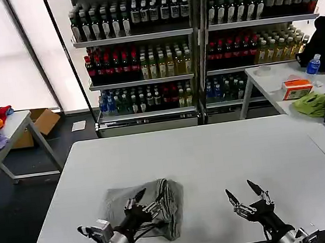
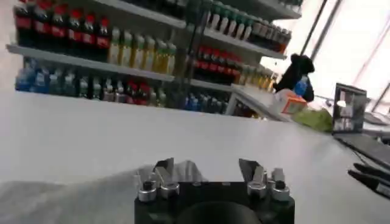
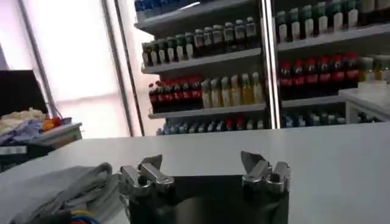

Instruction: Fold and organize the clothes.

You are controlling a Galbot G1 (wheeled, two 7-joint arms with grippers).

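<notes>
Left claw (image 1: 141, 201): fingers spread wide, empty, over the grey shirt bundle (image 1: 160, 207). Right claw (image 1: 245, 196): wide, empty, above bare white counter (image 1: 213, 157). Shirt: near counter's front left. Risk: a shallow pinch catches 1 layer, unravelling the fold.

grey shirt (image 1: 152, 208) looks like soft matt cotton, rumpled; table (image 1: 214, 162) smooth white, faint sheen; gripper fingers (image 3: 149, 173) matt black

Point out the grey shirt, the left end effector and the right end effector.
grey shirt (image 1: 171, 205), head view, bunched right fold.
left end effector (image 1: 150, 200), head view, between fingertips over the shirt.
right end effector (image 1: 241, 192), head view, between its open fingertips.
</notes>
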